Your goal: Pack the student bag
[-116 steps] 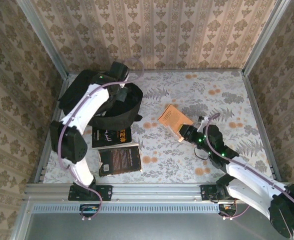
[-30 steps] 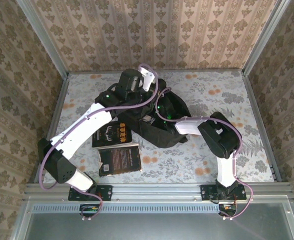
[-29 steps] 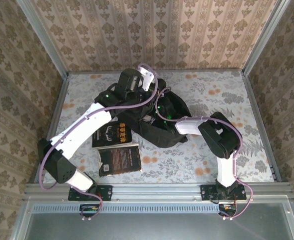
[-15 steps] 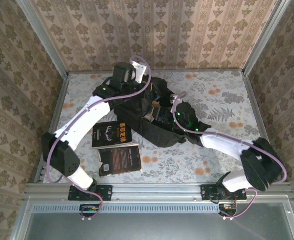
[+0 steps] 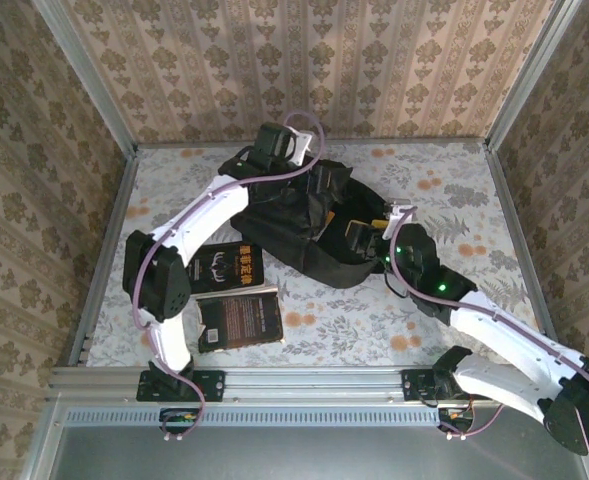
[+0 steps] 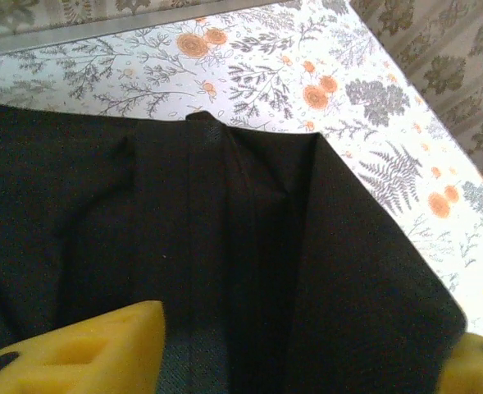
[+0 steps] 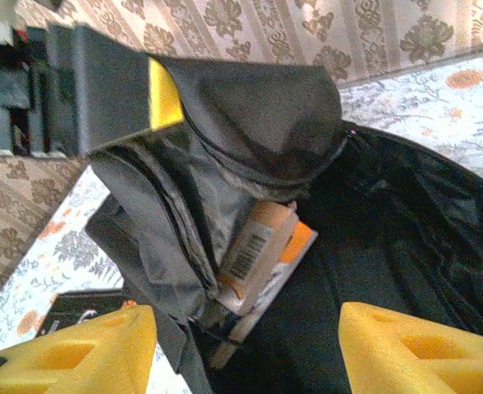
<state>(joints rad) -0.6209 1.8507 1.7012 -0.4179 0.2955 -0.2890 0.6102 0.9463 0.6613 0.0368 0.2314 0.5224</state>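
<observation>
The student bag (image 5: 309,225), black and soft, lies mid-table with its mouth gaping towards the right. An orange book (image 7: 266,246) sits inside the opening, half under the grey lining. My left gripper (image 5: 310,178) hangs over the bag's far top edge; its yellow fingertips (image 6: 110,345) stand wide apart with black fabric (image 6: 225,246) beneath them, so it is open. My right gripper (image 5: 364,232) is at the bag's right side, facing the mouth. Its jaws (image 7: 245,328) are open with nothing between them. The left gripper's finger (image 7: 164,94) shows against the raised flap.
Two dark-covered books (image 5: 224,268) (image 5: 239,318) lie on the floral table left of the bag, in front of the left arm's base. Metal rails (image 5: 514,230) and patterned walls close in the table on three sides.
My left gripper has gone from shut to open on the bag's flap and shifted slightly right. My right arm has drawn back out of the bag, leaving the orange book inside.
</observation>
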